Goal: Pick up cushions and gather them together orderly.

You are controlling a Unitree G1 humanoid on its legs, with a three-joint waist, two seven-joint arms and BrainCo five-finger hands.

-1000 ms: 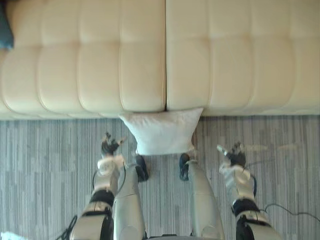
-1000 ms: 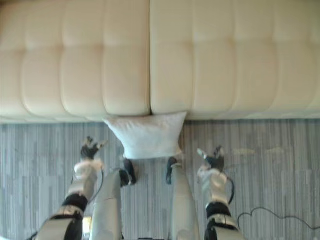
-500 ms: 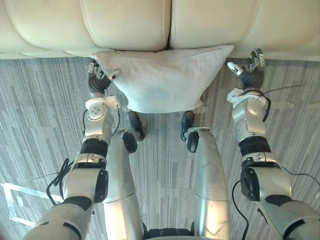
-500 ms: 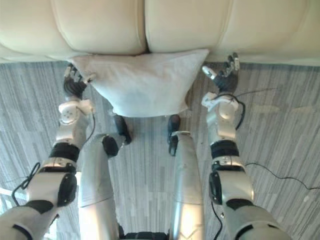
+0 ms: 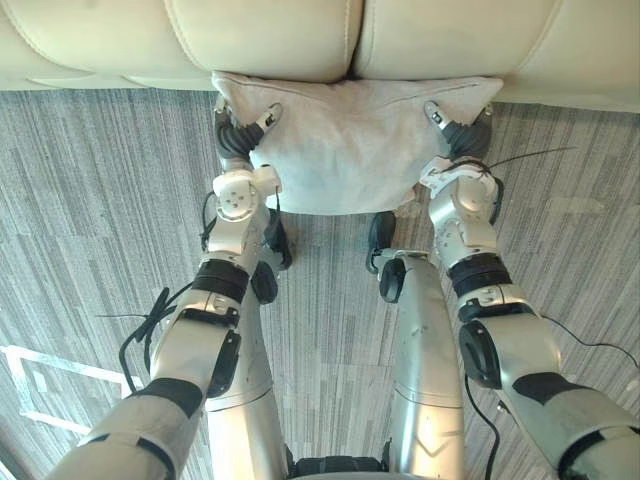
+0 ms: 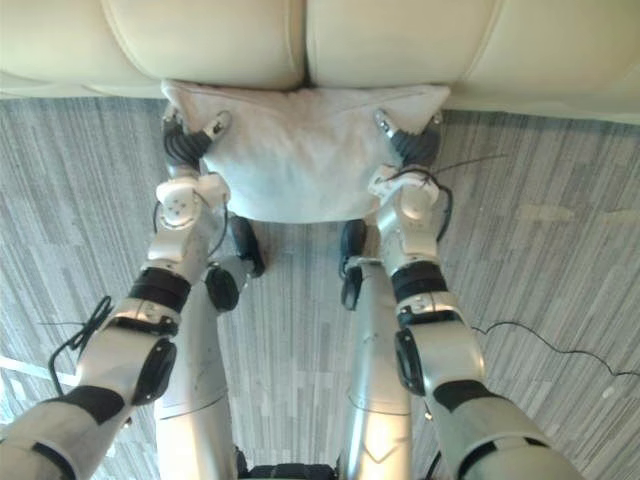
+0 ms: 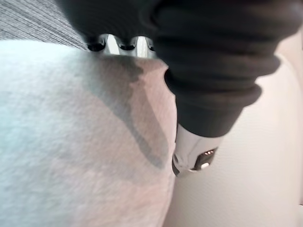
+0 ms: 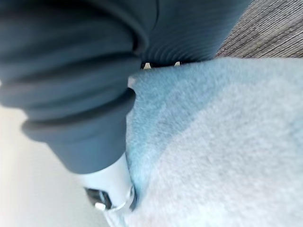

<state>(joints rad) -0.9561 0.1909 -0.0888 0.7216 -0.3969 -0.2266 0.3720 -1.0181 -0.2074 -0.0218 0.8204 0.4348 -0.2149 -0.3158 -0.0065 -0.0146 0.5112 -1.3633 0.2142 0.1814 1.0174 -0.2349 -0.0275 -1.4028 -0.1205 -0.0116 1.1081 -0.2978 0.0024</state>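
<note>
- The pale grey-white rectangular fabric cushion sits between the two hands, each at one of its short ends.
- The left hand is at the cushion's left end near the far corner. Its thumb lies on the cushion's upper face and the rest of the hand is tucked past the edge, so I cannot tell whether it has closed on the fabric.
- The right hand mirrors it at the right end, with its thumb on top of the cloth and its dark ribbed cover against the side. Its hold cannot be told either.
- In both wrist views the cloth runs right up against the hand's cover, with the thumb resting over the fabric.
- The cushion is on the grey striped carpet floor, directly in front of the robot.
- Its far long edge touches the base of the cream tufted leather sofa, just below the seam where two seat sections meet.
- The sofa's bulging front blocks the way beyond the cushion, and the carpet to either side is open.
- Thin white lines are marked on the carpet at the robot's lower left, well apart from the cushion.
- The cushion's long axis runs left to right, parallel to the sofa front. Its broad face is turned up, and its near long edge faces the robot.
</note>
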